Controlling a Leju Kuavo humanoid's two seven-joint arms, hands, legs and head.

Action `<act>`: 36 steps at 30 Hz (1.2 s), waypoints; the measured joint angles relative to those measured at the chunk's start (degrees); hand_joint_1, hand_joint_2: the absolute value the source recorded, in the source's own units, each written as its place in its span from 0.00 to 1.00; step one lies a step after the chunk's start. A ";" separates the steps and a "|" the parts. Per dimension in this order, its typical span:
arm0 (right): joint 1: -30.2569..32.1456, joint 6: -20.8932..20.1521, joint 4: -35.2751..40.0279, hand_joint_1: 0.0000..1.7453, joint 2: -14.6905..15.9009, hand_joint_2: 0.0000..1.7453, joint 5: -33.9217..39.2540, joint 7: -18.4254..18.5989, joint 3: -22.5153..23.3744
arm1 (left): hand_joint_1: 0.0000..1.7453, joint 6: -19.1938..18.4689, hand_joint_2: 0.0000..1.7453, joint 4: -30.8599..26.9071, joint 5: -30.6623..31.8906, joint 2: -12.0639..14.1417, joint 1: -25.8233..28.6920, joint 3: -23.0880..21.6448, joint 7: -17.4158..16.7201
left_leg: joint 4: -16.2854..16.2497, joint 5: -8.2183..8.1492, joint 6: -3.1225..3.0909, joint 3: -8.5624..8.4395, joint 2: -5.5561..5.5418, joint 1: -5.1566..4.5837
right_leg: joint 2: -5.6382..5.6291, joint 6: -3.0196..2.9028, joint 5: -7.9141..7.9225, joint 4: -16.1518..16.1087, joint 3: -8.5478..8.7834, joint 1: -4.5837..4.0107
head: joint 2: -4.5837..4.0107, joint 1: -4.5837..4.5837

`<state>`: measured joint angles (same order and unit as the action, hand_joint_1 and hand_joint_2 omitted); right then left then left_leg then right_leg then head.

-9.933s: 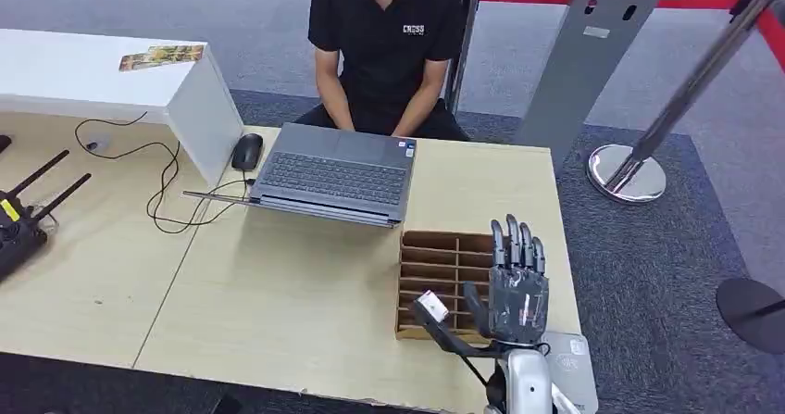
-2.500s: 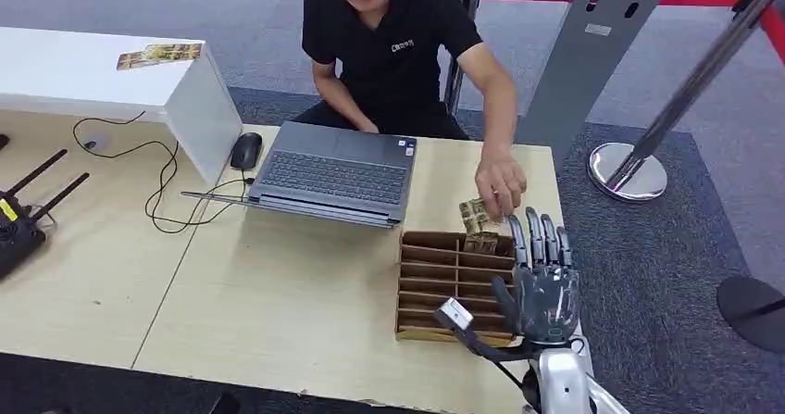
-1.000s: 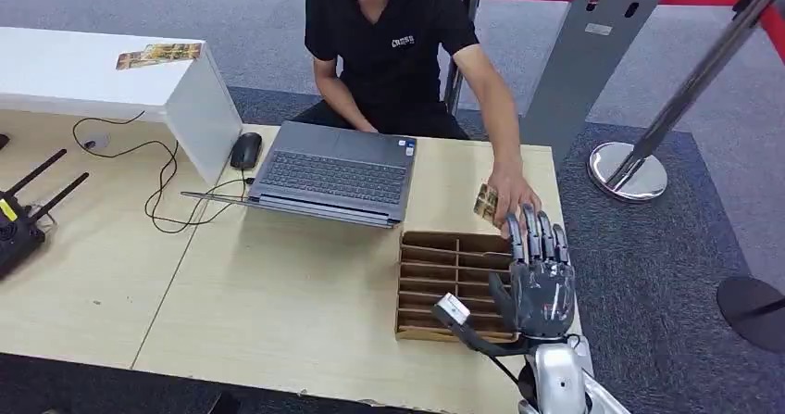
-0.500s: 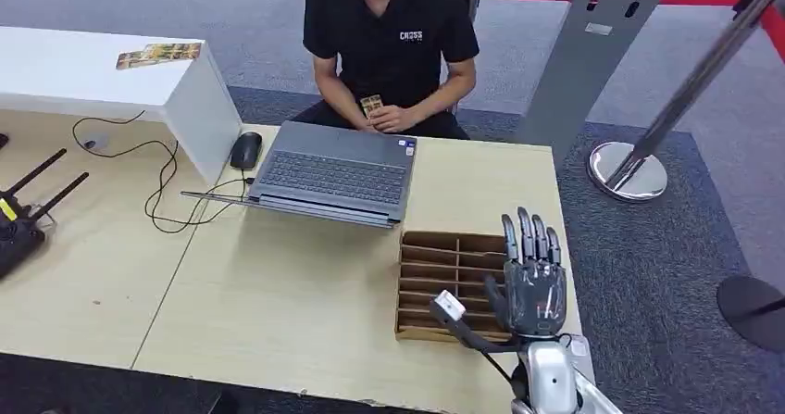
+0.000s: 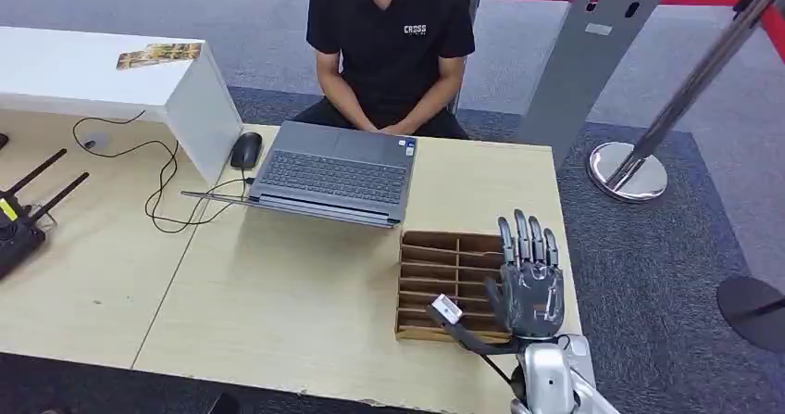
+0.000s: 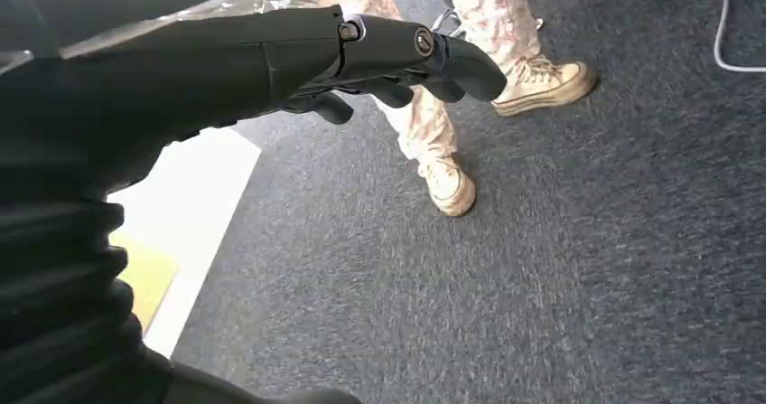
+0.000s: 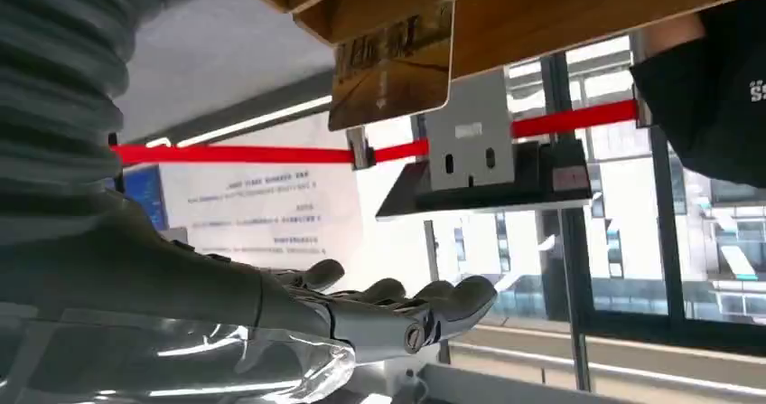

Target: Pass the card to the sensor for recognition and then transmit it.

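Note:
My right hand (image 5: pixel 529 280) hovers over the right side of the wooden slotted organizer (image 5: pixel 442 282), fingers stretched out and apart, holding nothing. In the right wrist view a gold-brown card (image 7: pixel 393 70) stands in a slot of the organizer (image 7: pixel 542 11), beyond my outstretched fingers (image 7: pixel 406 309). A white card sensor (image 5: pixel 580 346) lies on the table corner just behind my right wrist. In the left wrist view my left hand (image 6: pixel 379 47) hangs over grey carpet with nothing in it.
A person in a black shirt (image 5: pixel 389 43) sits across the table behind an open laptop (image 5: pixel 335 173). A mouse (image 5: pixel 246 151), cables and a white box (image 5: pixel 111 81) with another card (image 5: pixel 160 56) on top stand at the left. A barrier post (image 5: pixel 628 171) stands at the right.
The person's arm, which reached to the organizer with a card, has drawn back; both their hands now sit behind the laptop. My right hand shifted slightly toward me.

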<state>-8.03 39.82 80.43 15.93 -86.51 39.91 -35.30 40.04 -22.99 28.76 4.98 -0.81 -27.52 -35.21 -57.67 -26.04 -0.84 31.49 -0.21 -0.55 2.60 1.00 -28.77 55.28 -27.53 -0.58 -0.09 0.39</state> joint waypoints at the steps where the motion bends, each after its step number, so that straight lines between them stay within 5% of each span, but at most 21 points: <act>1: 0.17 0.02 0.22 0.00 -0.09 1.00 -0.50 0.02 0.43 | 0.00 0.00 1.00 0.00 0.07 -0.02 0.00 0.00 -0.04 | 0.00 0.00 0.00 0.00 0.00 0.00 | 0.00 0.00 0.00 0.00 0.00 0.00 | 0.00 0.00; 30: 2.79 0.02 3.47 0.00 -1.29 1.00 -0.76 0.02 5.77 | 0.00 0.00 1.00 0.00 0.26 -0.02 0.02 0.00 -0.68 | 0.00 0.00 0.00 0.01 0.01 0.00 | 0.00 0.00 0.00 0.00 -0.02 0.00 | 0.00 0.00; 31: 2.79 0.02 3.47 0.11 -1.29 1.00 -0.76 0.02 5.77 | 0.00 0.00 1.00 0.00 0.26 -0.02 0.03 0.02 -0.70 | 0.00 0.00 0.00 0.01 0.01 0.00 | 0.00 0.00 0.00 0.00 -0.02 0.00 | 0.00 0.00; 36: 2.79 0.02 3.47 0.05 -1.29 1.00 -0.72 0.02 5.77 | 0.00 0.00 1.00 0.00 0.37 -0.02 0.03 0.00 -0.70 | 0.00 0.00 0.00 0.01 0.01 0.00 | 0.00 0.00 0.00 0.00 -0.02 0.00 | 0.00 0.00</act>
<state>-5.24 39.85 83.91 14.64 -87.23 39.93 -29.53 40.04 -22.99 29.14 4.96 -0.78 -27.52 -35.91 -57.67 -26.05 -0.84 31.49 -0.21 -0.54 2.60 1.00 -28.77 55.28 -27.55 -0.58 -0.09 0.39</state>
